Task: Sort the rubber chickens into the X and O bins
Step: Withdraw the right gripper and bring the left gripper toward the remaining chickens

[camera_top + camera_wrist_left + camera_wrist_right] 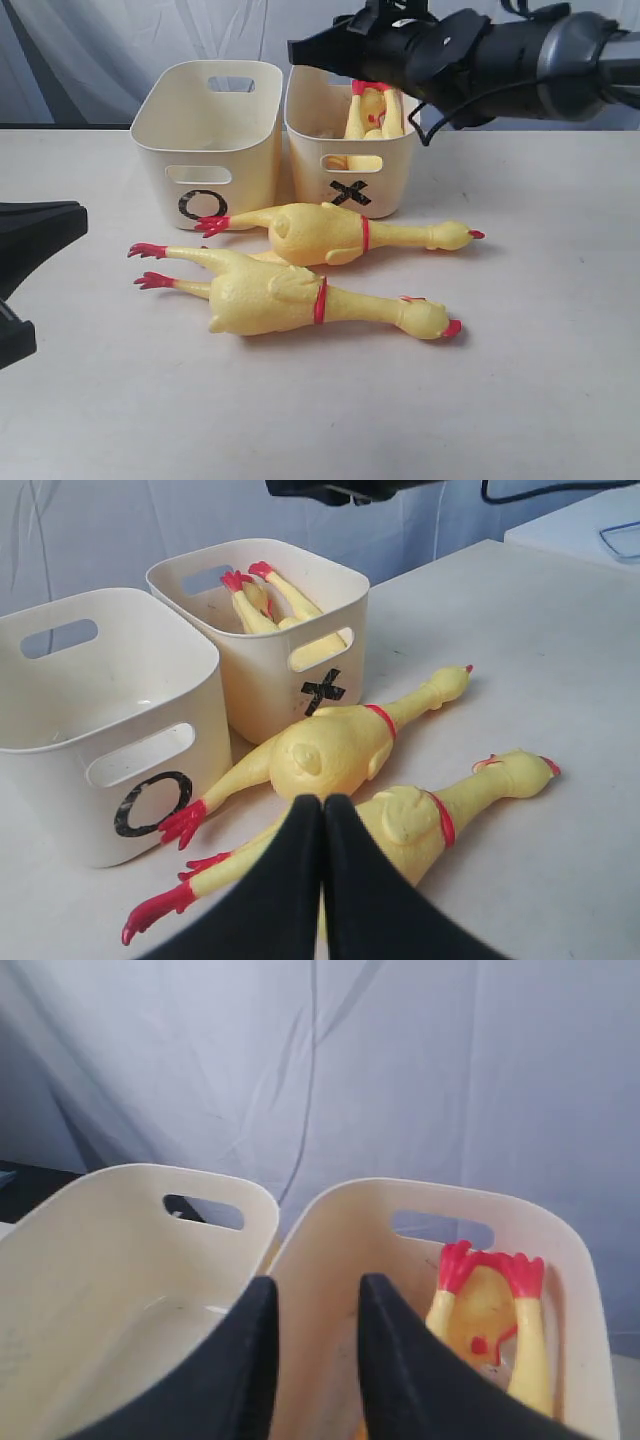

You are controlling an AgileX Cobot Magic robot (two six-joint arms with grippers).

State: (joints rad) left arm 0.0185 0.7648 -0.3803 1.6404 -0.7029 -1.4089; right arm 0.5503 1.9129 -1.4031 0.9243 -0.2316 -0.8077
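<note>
A pale table carries everything. The cream X bin is my landmark, and the matching O bin stands just beside it. Before the X bin's marked side lie the nearer chicken and the farther chicken. A third chicken stands feet up inside the X bin. My right gripper hangs above the X bin, jaws parted and empty. My left gripper is clenched on nothing, out past the nearer chicken's feet.

Chickens rubbery, finely pebbled, soft sheen. Bins smooth cream plastic. Table matt. Backdrop creased cloth.
</note>
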